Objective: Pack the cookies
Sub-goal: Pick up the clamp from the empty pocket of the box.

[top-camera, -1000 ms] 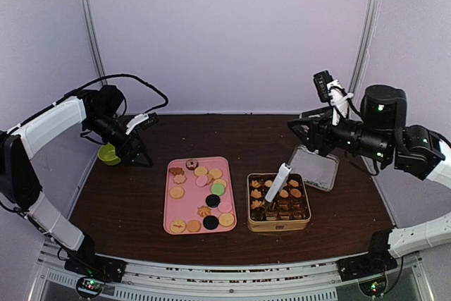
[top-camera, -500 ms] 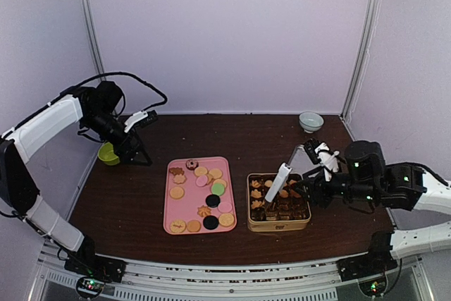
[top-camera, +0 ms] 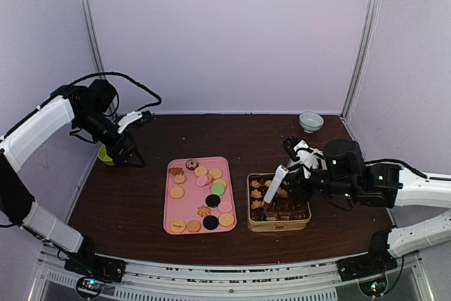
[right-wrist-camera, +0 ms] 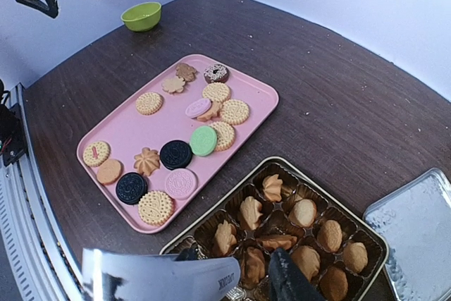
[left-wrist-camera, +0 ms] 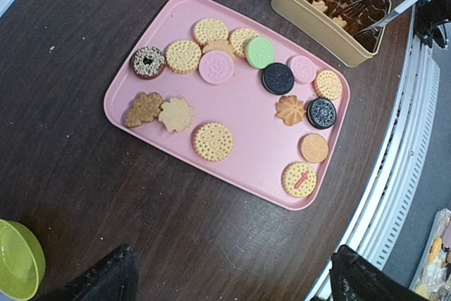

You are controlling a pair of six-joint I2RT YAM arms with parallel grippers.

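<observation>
right arm has swung down since a second ago, from above the lid (right-wrist-camera: pixel 416 223) to the tin (top-camera: pixel 278 227); left arm has barely shifted. right tool (right-wrist-camera: pixel 239 271) sits at the upper end of the tongs (top-camera: pixel 276 182), which lean up out of the tin. its jaws stand part closed about the handle; whether they grip it cannot be told. left tool (top-camera: pixel 143 139) hangs wide open and empty over the far left of the worktop (top-camera: pixel 127 202), near a green bowl (top-camera: pixel 106 154). cookies (left-wrist-camera: pixel 213 140) lie loose on the pink tray (left-wrist-camera: pixel 239 103), just left of the tin: tan rounds and flowers, with pink, black and green discs. more tan ones sit in some of the tin's compartments. lid lies right of the tin. white bowl (top-camera: pixel 311 120) stands at the far right.
</observation>
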